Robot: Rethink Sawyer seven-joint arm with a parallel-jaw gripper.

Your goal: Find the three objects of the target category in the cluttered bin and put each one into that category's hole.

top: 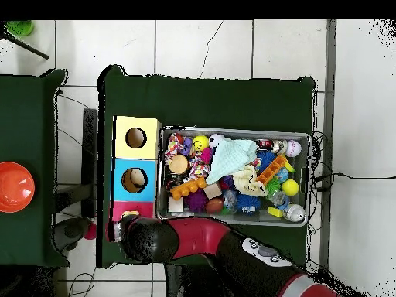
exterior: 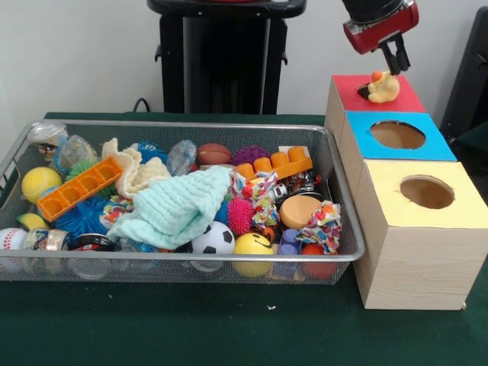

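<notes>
The hand [exterior: 396, 59] hangs from the red and black arm [top: 232, 244] above the red-topped box [exterior: 377, 93], its two dark fingers [exterior: 401, 55] pointing down and standing slightly apart, gripping nothing. Just below them a yellow rubber duck [exterior: 383, 88] sits on the red top, upright, its orange-beaked head raised toward the hand; which way its long axis runs is hard to judge. In the overhead view the arm sweeps in from the lower right and ends over that same box.

Three wooden boxes stand in a row, touching: the red one, a blue-topped box [exterior: 427, 149] and a yellow-topped box [exterior: 389, 191]. Three round holes show (the tops have one each, the red one's partly covered by the duck).

Beside the boxes, on the green tabletop [exterior: 229, 328], lies a wire mesh bin [exterior: 339, 191] full of toys: one pale green cloth [exterior: 175, 210] across the middle, one soccer ball [exterior: 213, 238], one yellow smiley ball [exterior: 253, 245], one tennis ball [exterior: 40, 183], one baseball [exterior: 11, 239] and two orange trays [exterior: 80, 188].
</notes>
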